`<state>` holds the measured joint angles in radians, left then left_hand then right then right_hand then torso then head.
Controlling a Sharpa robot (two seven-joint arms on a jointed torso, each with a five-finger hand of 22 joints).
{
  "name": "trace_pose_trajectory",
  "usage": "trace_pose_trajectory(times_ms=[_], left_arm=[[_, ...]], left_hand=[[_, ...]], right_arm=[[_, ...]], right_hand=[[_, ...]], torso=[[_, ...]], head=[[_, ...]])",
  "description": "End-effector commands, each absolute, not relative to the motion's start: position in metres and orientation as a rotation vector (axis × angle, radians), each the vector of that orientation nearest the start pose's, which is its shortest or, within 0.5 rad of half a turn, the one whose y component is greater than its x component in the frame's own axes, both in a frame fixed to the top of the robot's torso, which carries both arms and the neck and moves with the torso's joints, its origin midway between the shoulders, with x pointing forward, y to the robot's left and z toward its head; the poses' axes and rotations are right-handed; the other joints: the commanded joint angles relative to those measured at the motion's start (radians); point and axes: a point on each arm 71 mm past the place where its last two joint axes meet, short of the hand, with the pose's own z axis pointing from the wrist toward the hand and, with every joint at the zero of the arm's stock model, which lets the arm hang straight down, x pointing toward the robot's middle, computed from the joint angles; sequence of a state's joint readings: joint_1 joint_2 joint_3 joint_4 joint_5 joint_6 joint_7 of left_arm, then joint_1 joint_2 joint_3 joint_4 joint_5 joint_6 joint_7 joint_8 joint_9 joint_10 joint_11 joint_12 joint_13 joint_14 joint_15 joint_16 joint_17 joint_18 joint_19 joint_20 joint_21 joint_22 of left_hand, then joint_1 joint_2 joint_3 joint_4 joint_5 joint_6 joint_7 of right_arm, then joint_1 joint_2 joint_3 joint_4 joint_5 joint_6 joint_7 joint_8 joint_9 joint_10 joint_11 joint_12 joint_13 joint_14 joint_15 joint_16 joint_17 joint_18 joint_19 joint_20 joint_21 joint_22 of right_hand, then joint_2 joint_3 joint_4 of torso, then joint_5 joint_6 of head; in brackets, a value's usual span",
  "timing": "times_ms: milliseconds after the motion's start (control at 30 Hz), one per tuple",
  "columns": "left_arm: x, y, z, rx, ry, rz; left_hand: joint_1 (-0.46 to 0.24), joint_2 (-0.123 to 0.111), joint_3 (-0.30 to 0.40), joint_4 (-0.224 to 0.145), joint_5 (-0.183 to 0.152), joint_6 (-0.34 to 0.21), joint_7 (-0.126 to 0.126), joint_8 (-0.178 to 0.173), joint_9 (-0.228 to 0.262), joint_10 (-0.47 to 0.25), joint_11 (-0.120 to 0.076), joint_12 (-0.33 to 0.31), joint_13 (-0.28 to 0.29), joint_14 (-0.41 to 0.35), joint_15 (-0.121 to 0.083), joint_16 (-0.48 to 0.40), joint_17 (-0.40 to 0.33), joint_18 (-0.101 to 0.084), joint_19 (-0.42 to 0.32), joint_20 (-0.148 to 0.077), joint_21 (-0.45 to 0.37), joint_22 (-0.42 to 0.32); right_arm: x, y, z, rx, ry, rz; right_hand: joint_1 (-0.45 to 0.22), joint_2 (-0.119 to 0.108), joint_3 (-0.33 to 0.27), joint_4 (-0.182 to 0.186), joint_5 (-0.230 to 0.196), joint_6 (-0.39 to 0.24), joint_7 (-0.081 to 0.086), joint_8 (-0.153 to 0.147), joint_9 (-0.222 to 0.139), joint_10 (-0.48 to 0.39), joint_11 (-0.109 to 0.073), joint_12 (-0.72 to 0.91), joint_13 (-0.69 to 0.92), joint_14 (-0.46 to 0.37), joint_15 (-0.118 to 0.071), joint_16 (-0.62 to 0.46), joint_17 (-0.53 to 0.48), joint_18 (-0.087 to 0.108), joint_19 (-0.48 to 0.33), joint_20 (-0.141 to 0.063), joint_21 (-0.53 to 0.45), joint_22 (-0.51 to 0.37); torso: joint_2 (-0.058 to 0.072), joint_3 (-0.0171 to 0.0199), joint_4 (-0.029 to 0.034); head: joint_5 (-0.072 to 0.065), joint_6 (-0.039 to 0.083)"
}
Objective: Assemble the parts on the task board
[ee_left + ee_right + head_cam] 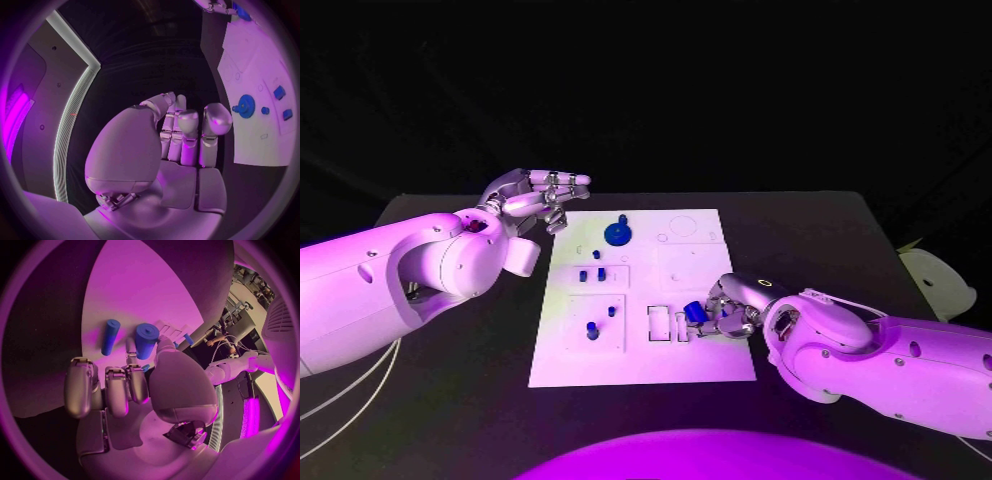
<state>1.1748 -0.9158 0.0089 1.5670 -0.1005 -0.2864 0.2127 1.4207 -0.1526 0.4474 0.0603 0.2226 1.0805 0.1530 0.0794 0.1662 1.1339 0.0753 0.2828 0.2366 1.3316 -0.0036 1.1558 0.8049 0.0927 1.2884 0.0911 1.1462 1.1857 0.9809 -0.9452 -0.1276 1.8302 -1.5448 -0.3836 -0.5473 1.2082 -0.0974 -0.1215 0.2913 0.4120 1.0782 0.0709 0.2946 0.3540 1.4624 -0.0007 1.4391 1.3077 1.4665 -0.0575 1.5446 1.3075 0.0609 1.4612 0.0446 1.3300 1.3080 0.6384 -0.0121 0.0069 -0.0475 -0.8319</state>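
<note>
The board [678,300] lies flat in the middle of the black bench [444,400], its long side running away from the robot.

The right robot hand [728,312] rests over the board's near right part, beside two slots [669,323]. Its fingers are curled down on a short blue cylinder [694,311], which it holds just above the board. In the right wrist view the same cylinder [146,340] stands on end between thumb and fingertips, and a thinner blue pin [110,336] stands upright on the board just beside it, apart from the fingers.

The left robot hand [535,197] hovers off the board's far left corner, above the bench. It holds nothing; its fingers are bent loosely and stand apart. In the left wrist view the left hand's palm [181,185] faces the camera with the fingers [187,135] half curled, nothing between them.

A blue gear [619,235] with a small knob sits on the far left part of the board, near the left hand but not touching it. In the left wrist view the gear [245,106] lies flat on the white plate with two small blue blocks [279,93] beyond it. In the head view two small blue pieces [593,274] stand in the left middle recess, and another blue peg [593,331] stands in the near left recess.
</note>
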Motion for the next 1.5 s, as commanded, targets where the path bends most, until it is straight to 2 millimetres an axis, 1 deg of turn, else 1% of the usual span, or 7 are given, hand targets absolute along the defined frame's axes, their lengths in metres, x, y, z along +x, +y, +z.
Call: trace_pose_trajectory(times_ms=[33, 400, 600, 867, 1000, 1133, 1500], left_arm=[[0.481, 0.227, -0.178, -1.117, 1.571, -1.466], [0.482, 0.228, -0.178, -1.119, 1.572, -1.463], [0.483, 0.227, -0.179, -1.119, 1.574, -1.464], [0.483, 0.228, -0.180, -1.121, 1.579, -1.461], [0.482, 0.227, -0.180, -1.120, 1.581, -1.465], [0.482, 0.227, -0.180, -1.120, 1.581, -1.465], [0.482, 0.227, -0.180, -1.120, 1.583, -1.467]], left_hand=[[-0.013, 0.000, -0.001, 0.003, 0.002, 0.000, -0.003, 0.006, -0.001, -0.006, 0.002, 0.006, 0.001, -0.004, 0.006, 0.003, -0.001, 0.020, 0.003, 0.003, -0.004, -0.001], [-0.013, 0.001, -0.001, 0.004, 0.002, -0.001, -0.003, 0.006, -0.002, -0.007, 0.002, 0.006, 0.001, -0.004, 0.006, 0.003, -0.002, 0.020, 0.002, 0.003, -0.005, -0.002], [-0.012, 0.002, 0.000, 0.003, 0.002, 0.001, -0.005, 0.008, -0.001, -0.008, 0.001, 0.006, 0.001, -0.005, 0.005, 0.002, -0.004, 0.020, 0.001, 0.003, -0.007, -0.003], [-0.012, 0.002, 0.000, 0.003, 0.002, 0.002, -0.006, 0.008, -0.001, -0.008, 0.001, 0.006, 0.001, -0.005, 0.005, 0.002, -0.004, 0.020, 0.001, 0.003, -0.007, -0.004], [-0.012, 0.002, 0.000, 0.003, 0.002, 0.002, -0.006, 0.008, -0.001, -0.008, 0.001, 0.006, 0.001, -0.005, 0.005, 0.002, -0.004, 0.020, 0.001, 0.003, -0.007, -0.004], [-0.012, 0.001, -0.001, 0.003, 0.002, 0.002, -0.006, 0.009, -0.001, -0.010, 0.001, 0.006, 0.001, -0.005, 0.005, 0.002, -0.004, 0.021, 0.000, 0.003, -0.008, -0.004], [-0.012, 0.001, -0.001, 0.003, 0.002, 0.002, -0.006, 0.009, -0.001, -0.010, 0.001, 0.006, 0.001, -0.005, 0.005, 0.002, -0.004, 0.021, 0.000, 0.003, -0.008, -0.004]], right_arm=[[0.363, -0.187, -0.285, 0.039, 1.992, 0.424], [0.358, -0.184, -0.263, 0.144, 1.873, 0.533], [0.361, -0.176, -0.250, 0.185, 1.846, 0.606], [0.362, -0.155, -0.254, 0.153, 1.918, 0.655], [0.363, -0.144, -0.260, 0.114, 1.983, 0.662], [0.363, -0.136, -0.266, 0.082, 2.039, 0.668], [0.365, -0.130, -0.273, 0.052, 2.088, 0.640]], right_hand=[[0.015, 0.011, -0.005, -0.001, 0.013, -0.006, -0.001, 0.002, 0.010, 0.006, -0.003, -0.001, 0.103, 0.093, -0.008, 0.005, 0.210, -0.015, 0.032, 0.000, 0.002, 0.189], [0.056, 0.052, 0.000, -0.005, 0.093, -0.004, -0.011, 0.023, 0.044, 0.012, -0.012, 0.002, 0.112, 0.094, -0.016, 0.008, 0.217, -0.017, 0.038, -0.006, 0.016, 0.196], [0.069, 0.059, 0.002, -0.005, 0.098, -0.002, -0.013, 0.026, 0.050, 0.013, -0.014, 0.001, 0.113, 0.094, -0.017, 0.008, 0.217, -0.017, 0.037, -0.007, 0.013, 0.196], [0.073, 0.066, 0.003, -0.003, 0.109, -0.004, -0.013, 0.027, 0.055, 0.009, -0.014, -0.005, 0.108, 0.094, -0.018, 0.007, 0.215, -0.015, 0.035, -0.008, 0.005, 0.195], [0.056, 0.070, -0.007, 0.000, 0.098, -0.006, -0.011, 0.027, 0.059, 0.006, -0.013, -0.011, 0.103, 0.093, -0.017, 0.006, 0.212, -0.014, 0.032, -0.008, -0.002, 0.193], [0.009, 0.084, -0.029, 0.001, 0.060, -0.002, -0.012, 0.027, 0.066, 0.004, -0.012, -0.016, 0.099, 0.093, -0.016, 0.005, 0.211, -0.014, 0.032, -0.007, -0.005, 0.194], [-0.030, 0.102, -0.053, 0.002, 0.034, 0.006, -0.016, 0.028, 0.078, -0.004, -0.016, -0.035, 0.081, 0.093, -0.019, 0.006, 0.212, -0.014, 0.032, -0.009, -0.007, 0.195]], torso=[[0.000, -0.0007, -0.0022], [-0.003, -0.0013, -0.0036], [-0.004, -0.0009, -0.0031], [-0.003, -0.0002, -0.0050], [-0.003, -0.0018, -0.0015], [-0.003, -0.0012, -0.0045], [-0.003, -0.0005, -0.0046]], head=[[0.003, -0.001], [0.005, 0.005], [0.009, 0.005], [0.017, 0.002], [0.014, 0.001], [0.020, -0.001], [0.021, -0.001]])
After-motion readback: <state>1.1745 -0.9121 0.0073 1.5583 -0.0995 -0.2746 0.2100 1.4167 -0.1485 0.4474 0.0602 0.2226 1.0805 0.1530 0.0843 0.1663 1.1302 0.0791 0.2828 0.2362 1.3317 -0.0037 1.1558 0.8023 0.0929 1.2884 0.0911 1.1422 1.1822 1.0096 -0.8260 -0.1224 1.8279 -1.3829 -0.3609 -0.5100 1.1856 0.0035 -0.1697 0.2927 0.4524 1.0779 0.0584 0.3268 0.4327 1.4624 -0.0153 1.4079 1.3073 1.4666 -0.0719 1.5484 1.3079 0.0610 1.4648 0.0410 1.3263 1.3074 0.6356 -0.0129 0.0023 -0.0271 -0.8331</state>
